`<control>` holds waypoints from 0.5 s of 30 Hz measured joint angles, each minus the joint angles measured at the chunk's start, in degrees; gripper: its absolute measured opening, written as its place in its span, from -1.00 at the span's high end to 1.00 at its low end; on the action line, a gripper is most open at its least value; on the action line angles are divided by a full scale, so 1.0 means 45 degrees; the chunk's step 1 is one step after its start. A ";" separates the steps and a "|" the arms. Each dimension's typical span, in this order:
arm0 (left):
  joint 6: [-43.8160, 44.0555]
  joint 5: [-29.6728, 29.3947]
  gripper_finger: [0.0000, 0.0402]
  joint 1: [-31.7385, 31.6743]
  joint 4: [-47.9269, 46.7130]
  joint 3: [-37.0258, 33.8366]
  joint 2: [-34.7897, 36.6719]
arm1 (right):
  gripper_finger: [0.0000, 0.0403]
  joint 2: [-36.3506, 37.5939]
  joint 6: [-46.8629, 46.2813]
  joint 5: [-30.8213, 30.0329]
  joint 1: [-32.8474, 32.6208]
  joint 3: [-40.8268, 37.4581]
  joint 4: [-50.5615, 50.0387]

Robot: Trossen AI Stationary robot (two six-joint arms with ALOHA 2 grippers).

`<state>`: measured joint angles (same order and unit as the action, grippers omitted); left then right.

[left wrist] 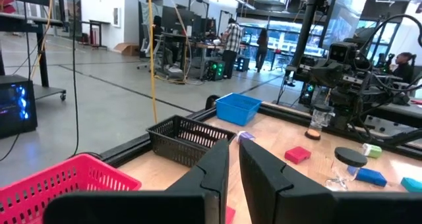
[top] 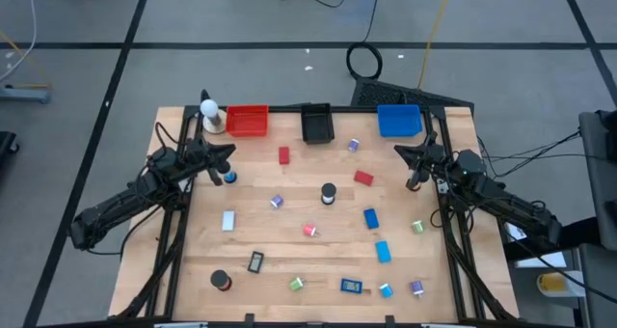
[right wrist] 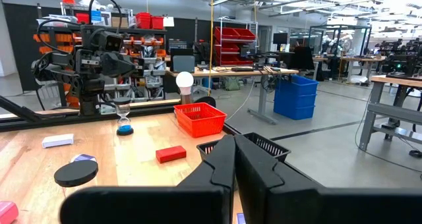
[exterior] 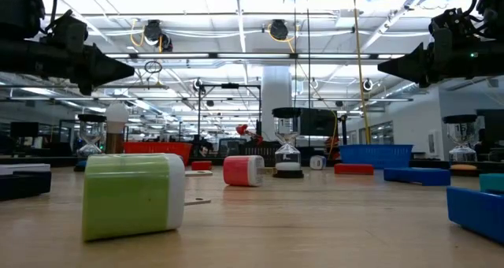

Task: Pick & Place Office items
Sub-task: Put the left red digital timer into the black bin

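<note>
The office items lie scattered over the wooden table (top: pixel 289 241). Among them are red blocks (top: pixel 283 155) (top: pixel 362 177), blue blocks (top: pixel 370 218) (top: pixel 383 252), a light-blue block (top: pixel 228 220), small purple and green blocks with white ends, sand timers with black ends (top: pixel 328 193) (top: pixel 222 281) and a black-framed rectangle (top: pixel 255 261). My left gripper (top: pixel 229 154) (left wrist: pixel 234 157) hovers level at the far left, fingers shut to a narrow slit, holding nothing. My right gripper (top: pixel 400 152) (right wrist: pixel 234 150) hovers level at the far right, shut and holding nothing. Both point toward the table's middle.
A red bin (top: pixel 246 121), a black bin (top: pixel 317 123) and a blue bin (top: pixel 399 120) stand along the far edge. A white ball on a tan base (top: pixel 210 114) stands at the far left corner. People and workbenches show in the room beyond the table.
</note>
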<state>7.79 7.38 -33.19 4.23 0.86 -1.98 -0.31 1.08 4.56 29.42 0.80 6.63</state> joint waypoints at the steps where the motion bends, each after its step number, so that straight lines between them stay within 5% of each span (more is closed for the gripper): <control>1: 0.0072 0.0005 0.79 0.0000 0.0123 -0.0005 0.0000 | 0.98 -0.0002 0.0000 0.0000 0.0001 0.0003 -0.0003; 15: 0.3282 -0.0101 0.79 0.0000 0.1345 0.0000 0.0000 | 0.98 -0.0002 0.0000 0.0000 -0.0002 0.0002 -0.0005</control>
<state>22.56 6.92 -33.19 10.28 0.86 -1.98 -0.32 1.08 4.56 29.41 0.80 6.61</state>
